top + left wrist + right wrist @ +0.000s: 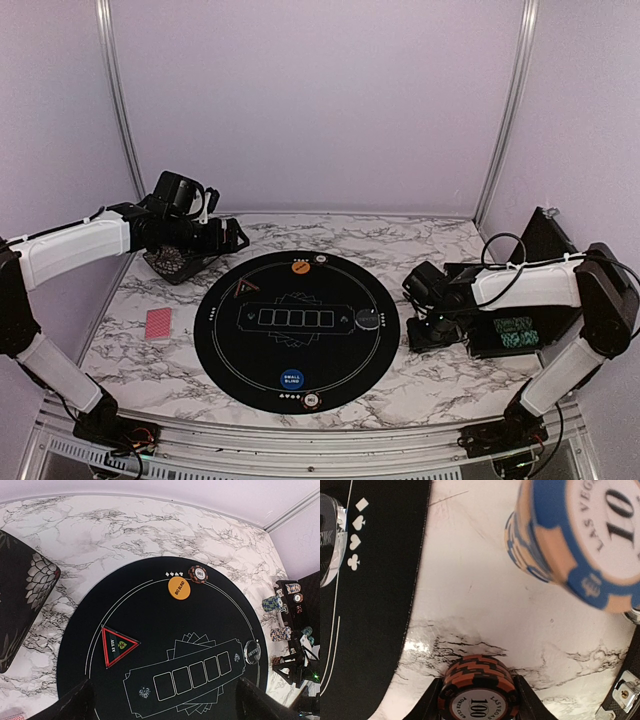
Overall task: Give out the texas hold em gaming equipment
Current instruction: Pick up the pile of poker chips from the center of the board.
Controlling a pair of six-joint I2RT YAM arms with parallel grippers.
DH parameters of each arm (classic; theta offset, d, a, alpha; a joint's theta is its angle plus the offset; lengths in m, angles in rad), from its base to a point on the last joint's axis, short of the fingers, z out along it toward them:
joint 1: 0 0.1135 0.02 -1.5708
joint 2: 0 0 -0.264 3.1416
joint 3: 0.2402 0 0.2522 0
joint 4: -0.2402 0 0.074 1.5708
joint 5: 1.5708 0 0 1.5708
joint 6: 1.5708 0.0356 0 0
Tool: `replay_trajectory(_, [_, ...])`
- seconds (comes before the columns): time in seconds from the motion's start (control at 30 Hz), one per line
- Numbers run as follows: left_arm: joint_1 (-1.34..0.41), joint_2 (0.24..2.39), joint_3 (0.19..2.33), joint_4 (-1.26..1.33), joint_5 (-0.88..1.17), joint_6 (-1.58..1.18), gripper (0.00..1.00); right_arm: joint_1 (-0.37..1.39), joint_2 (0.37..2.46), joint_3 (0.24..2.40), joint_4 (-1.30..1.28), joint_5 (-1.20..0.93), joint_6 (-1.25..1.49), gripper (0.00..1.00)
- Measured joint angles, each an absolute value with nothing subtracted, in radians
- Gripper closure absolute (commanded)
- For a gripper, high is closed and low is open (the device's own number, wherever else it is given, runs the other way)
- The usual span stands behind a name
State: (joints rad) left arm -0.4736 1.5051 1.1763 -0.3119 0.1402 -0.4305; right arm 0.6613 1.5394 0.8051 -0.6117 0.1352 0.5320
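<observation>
The right gripper (477, 696) is closed on a small stack of orange-and-black striped poker chips (477, 687) marked 100, with one finger pressing on each side. This is clear only in the right wrist view; from the top camera the right gripper (432, 325) is a dark shape, and its hold cannot be seen. The stack is over the white marble table (485, 595), just beside the edge of the big round black mat (375, 605). Near it, blurred, is a blue-and-cream striped chip stack (580, 535) marked 10. The left gripper (164, 692) is wide open with nothing between its fingers (80, 702), and it hangs above the far left part of the mat. Its camera shows writing that the top view does not: the round orange button (179, 587) says BIG BLIND, a striped 100 chip (198, 574) touches it, and the black triangular marker with red border (117, 645) says ALL IN. The clear round dealer button (253, 651) lies at the right end of the printed card boxes. The top view shows the round blue button (292, 379) with one chip (312, 400) just beside it at the near edge of the mat, the red-backed playing cards (159, 324) on the marble to the left of the mat, and the open black chip case (515, 335) to the right.
</observation>
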Motion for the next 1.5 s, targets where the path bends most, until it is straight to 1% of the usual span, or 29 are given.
replay_trajectory(0.17, [-0.474, 1.505, 1.176, -0.312, 0.140, -0.430, 0.01, 0.662, 1.539, 0.805, -0.610, 0.136, 0.533, 0.80])
replay_trajectory(0.27, [-0.474, 1.505, 1.176, -0.311, 0.140, -0.430, 0.01, 0.663, 1.539, 0.805, -0.610, 0.136, 0.533, 0.84])
replay_trajectory(1.17, [-0.474, 1.505, 1.176, -0.311, 0.140, -0.430, 0.01, 0.712, 1.557, 0.884, -0.640, 0.141, 0.535, 0.85])
replay_trajectory(1.5, [-0.474, 1.505, 1.176, -0.312, 0.140, -0.430, 0.01, 0.750, 1.628, 0.952, -0.641, 0.141, 0.535, 0.85])
